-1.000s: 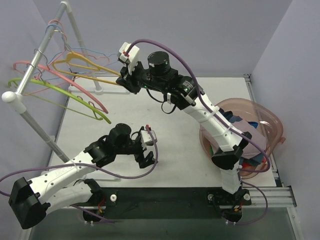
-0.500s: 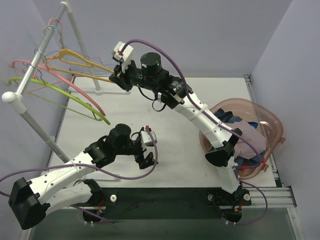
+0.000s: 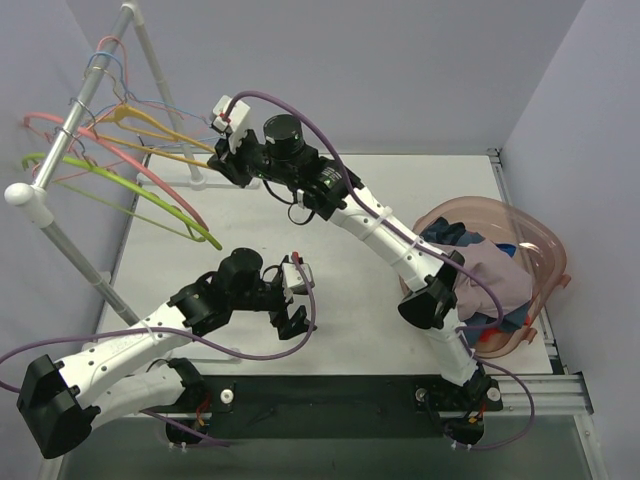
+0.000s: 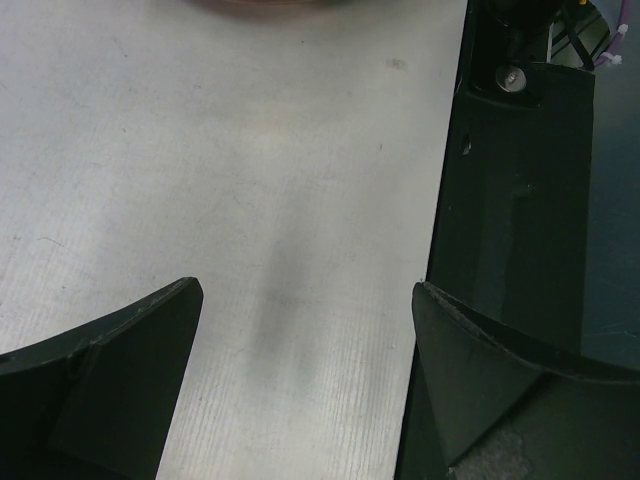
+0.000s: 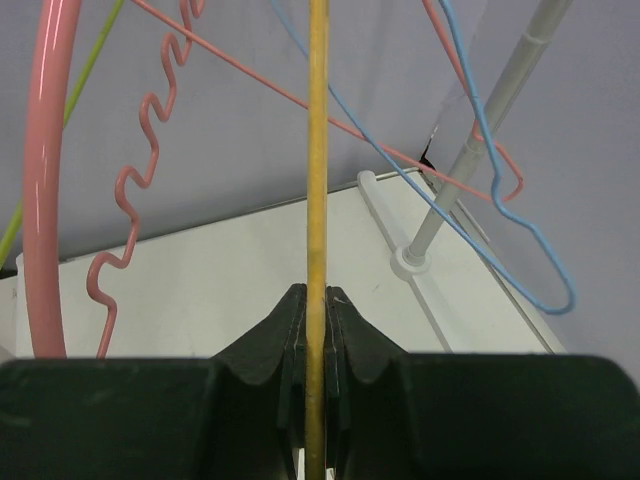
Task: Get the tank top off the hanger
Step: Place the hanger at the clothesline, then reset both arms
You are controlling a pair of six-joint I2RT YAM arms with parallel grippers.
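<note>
My right gripper is shut on the lower bar of a bare yellow hanger next to the rack. In the right wrist view the yellow bar runs straight up from between the closed fingers of the right gripper. No garment hangs on it. A pale pinkish garment, which may be the tank top, lies on top of the clothes in the pink basket. My left gripper is open and empty, low over the table; it also shows in the left wrist view.
A white rack rail stands at the far left, carrying a pink hanger, a green hanger and thin wire hangers. The rack's foot rests on the table. A black base strip runs along the near edge.
My right gripper has carried the yellow hanger left and back towards the rack. More of the pale garment shows in the basket. The left arm has not moved.
</note>
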